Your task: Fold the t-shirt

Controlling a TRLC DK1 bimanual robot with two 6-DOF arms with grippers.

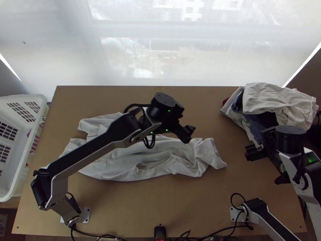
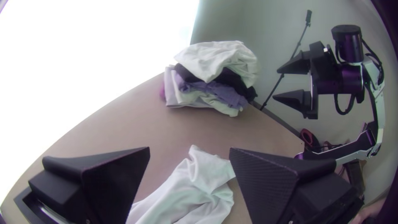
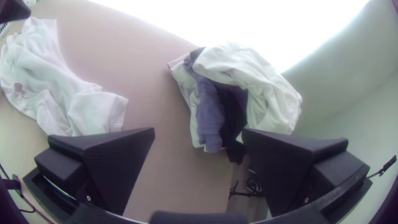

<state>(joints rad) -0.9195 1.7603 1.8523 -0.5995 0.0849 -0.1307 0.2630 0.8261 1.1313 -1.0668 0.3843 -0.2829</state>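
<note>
Top view, left pincer (image 1: pixel 189 134): above the rumpled white T-shirt (image 1: pixel 116 166), its 2 fingers apart.
Top view, T-shirt: loosely spread beneath the left pincer, creased, neckline showing.
Top view, right pincer (image 1: pixel 261 166): 2 fingers apart, near the clothes pile (image 1: pixel 277 100), which lies farther from the arm bases.
Top view, laundry basket (image 1: pixel 18 176): well left of the left pincer.
Left wrist view, left pincer (image 2: pixel 190 148): wide open, gripping nothing; T-shirt ahead.
Right wrist view, right pincer (image 3: pixel 198 129): wide open, gripping nothing; clothes pile ahead, T-shirt well aside.
</note>
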